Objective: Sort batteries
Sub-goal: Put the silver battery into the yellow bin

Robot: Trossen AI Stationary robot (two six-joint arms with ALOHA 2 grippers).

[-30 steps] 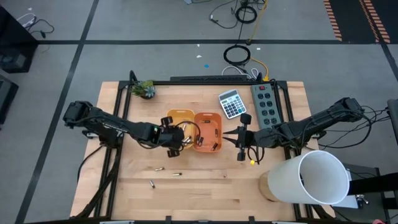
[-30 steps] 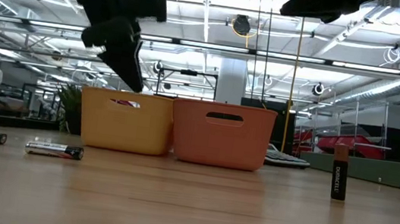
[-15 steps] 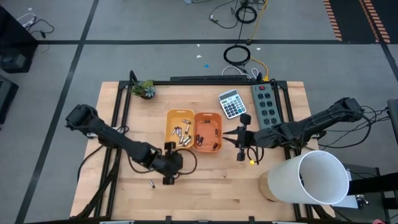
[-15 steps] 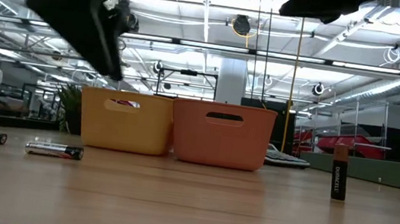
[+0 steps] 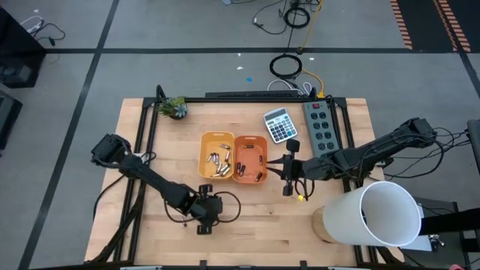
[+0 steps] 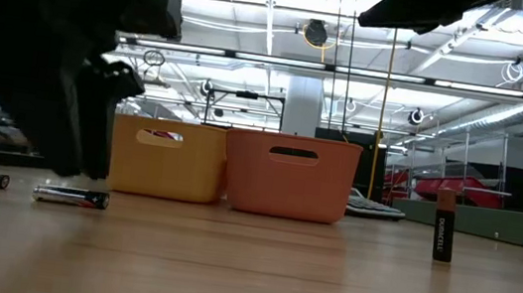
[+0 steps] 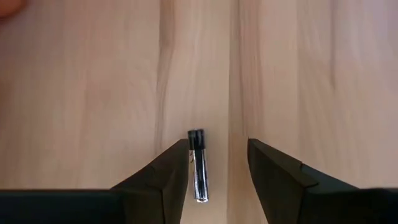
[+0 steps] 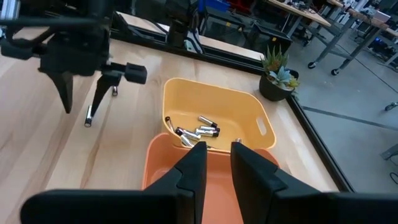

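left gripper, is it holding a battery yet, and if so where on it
Nothing is held. The left gripper is open over the table, its fingers either side of a battery lying flat, not yet closed on it. The right gripper holds nothing.

This is a robotics lab inside a large industrial hall. A wooden table [image 5: 247, 225] in a dark metal frame stands on grey concrete floor marked with black tape lines and orange-black hazard stripes [image 5: 429, 21], with loose cable coils [image 5: 286, 66] on the floor and a power strip [image 5: 321, 126] on the table. Looking level across the table, a high ceiling of steel trusses [image 6: 351, 72] and strip lights shows, and beyond the table other workbenches on wheeled legs [image 8: 339, 28] stand in the open hall.
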